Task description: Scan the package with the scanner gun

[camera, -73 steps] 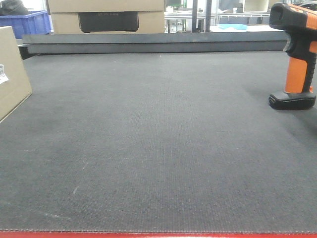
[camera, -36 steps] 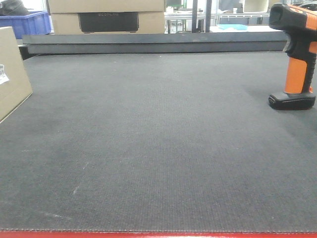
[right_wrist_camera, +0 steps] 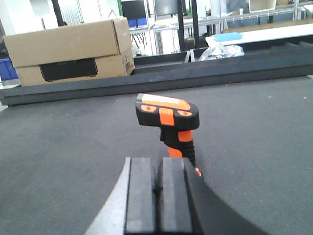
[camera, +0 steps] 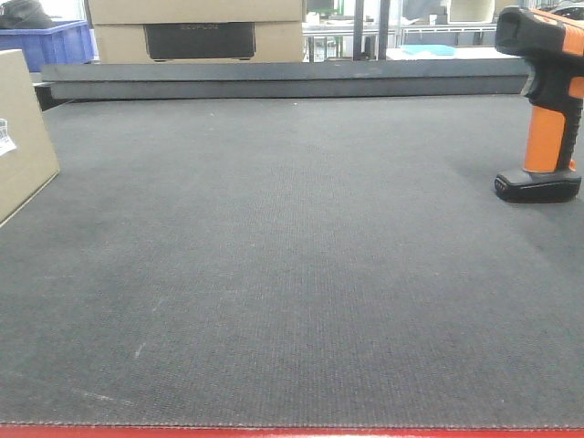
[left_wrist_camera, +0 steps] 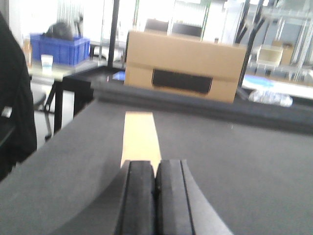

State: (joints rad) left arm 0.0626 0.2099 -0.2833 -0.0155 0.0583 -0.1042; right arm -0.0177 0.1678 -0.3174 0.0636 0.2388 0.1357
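- Front view: nothing has moved over the last second. The scanner gun stands upright at the mat's far right; the package sits at the left edge. No arm shows, so the task looks barely begun.
- Left wrist view: the left gripper hovers level, pads pressed together and empty, aimed at the package just ahead. A larger carton stands behind.
- Right wrist view: the right gripper, closed and empty, points at the scanner gun close ahead.
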